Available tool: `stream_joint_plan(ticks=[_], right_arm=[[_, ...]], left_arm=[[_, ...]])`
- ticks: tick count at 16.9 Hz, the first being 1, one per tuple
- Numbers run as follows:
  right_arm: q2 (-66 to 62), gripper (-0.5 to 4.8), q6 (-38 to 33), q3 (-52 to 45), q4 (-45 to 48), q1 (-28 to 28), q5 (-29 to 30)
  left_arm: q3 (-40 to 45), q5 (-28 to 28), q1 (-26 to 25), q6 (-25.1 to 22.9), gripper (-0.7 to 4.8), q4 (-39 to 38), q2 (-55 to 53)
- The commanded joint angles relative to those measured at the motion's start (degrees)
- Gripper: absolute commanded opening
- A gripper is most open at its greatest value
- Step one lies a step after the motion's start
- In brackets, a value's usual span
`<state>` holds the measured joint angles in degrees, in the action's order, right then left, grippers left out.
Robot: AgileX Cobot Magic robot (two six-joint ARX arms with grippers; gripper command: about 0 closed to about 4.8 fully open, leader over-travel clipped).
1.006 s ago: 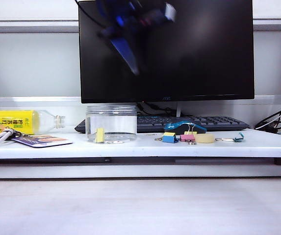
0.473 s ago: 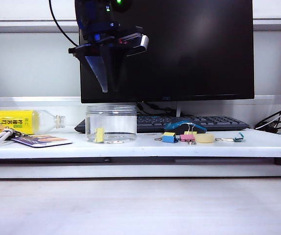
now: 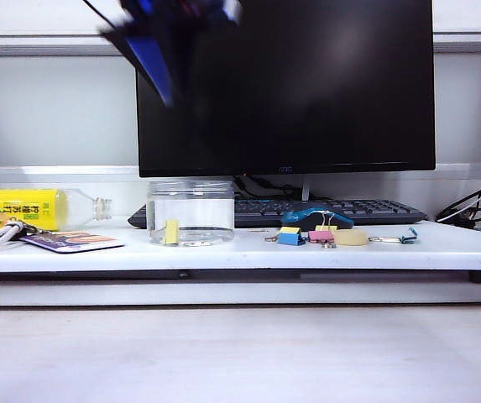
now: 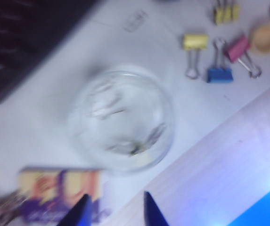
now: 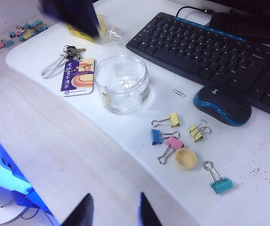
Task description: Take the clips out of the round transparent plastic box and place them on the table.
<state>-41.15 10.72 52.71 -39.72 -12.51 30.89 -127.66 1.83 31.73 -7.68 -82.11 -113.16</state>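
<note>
The round transparent plastic box (image 3: 190, 211) stands on the white table (image 3: 223, 256) in front of the monitor. One pale-yellow clip (image 3: 171, 231) leans against its wall inside; the right wrist view shows this clip (image 5: 106, 98) and wire handles in the box (image 5: 121, 84). In the left wrist view the box (image 4: 123, 117) is blurred, with wire shapes inside. My left gripper (image 3: 152, 50) is a blur high above the box, a little to its left, open and empty (image 4: 117, 208). My right gripper (image 5: 115, 207) hangs open and empty over the wood-grain surface. Two yellow clips (image 5: 174, 119) lie on the table.
A yellow-label bottle (image 3: 30, 208) and a key fob card (image 3: 70, 241) lie left of the box. A keyboard (image 5: 210, 47), a mouse (image 5: 222, 104), blue (image 5: 156, 137), pink (image 5: 174, 142) and teal (image 5: 221, 184) clips and a bottle cap (image 5: 185, 158) sit to its right.
The left gripper came down over the box half a second ago. It has since swung up and to the left, and is blurred by motion. Box and clips have not moved.
</note>
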Motion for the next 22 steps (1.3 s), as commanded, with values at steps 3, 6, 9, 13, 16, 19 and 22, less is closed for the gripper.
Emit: stream_joint_plan(ticks=[3, 6, 9, 13, 16, 19, 22], right_arm=[[-1.05, 1.26, -0.26, 0.07, 1.01, -0.02, 0.33], [-1.11, 1.26, -0.26, 0.07, 1.07, -0.02, 0.35], [-1.07, 1.26, -0.26, 0.07, 0.79, -0.02, 0.35], [-1.07, 1.26, -0.26, 0.07, 0.79, -0.04, 1.18], [-1.09, 1.26, -0.26, 0.07, 1.03, -0.04, 1.2], [-1.09, 1.26, -0.26, 0.07, 1.03, -0.04, 1.2], [-1.07, 1.26, -0.26, 0.07, 1.01, -0.07, 1.33]], left_arm=[[7.08, 1.18, -1.36, -2.97, 1.53, -0.31, 7.74], [14.49, 4.02, -1.55, -4.55, 1.53, 3.58, 9.18], [18.78, 4.92, -1.55, -4.48, 1.53, 10.23, 9.18], [22.36, 6.4, -1.55, -2.23, 1.53, 16.04, 8.55], [22.43, 7.45, -1.53, 10.21, 1.52, 21.24, 6.86], [22.43, 7.89, -1.38, 11.82, 1.52, 21.18, 5.09], [22.43, 7.82, -1.25, 2.91, 1.48, 17.49, 2.36]])
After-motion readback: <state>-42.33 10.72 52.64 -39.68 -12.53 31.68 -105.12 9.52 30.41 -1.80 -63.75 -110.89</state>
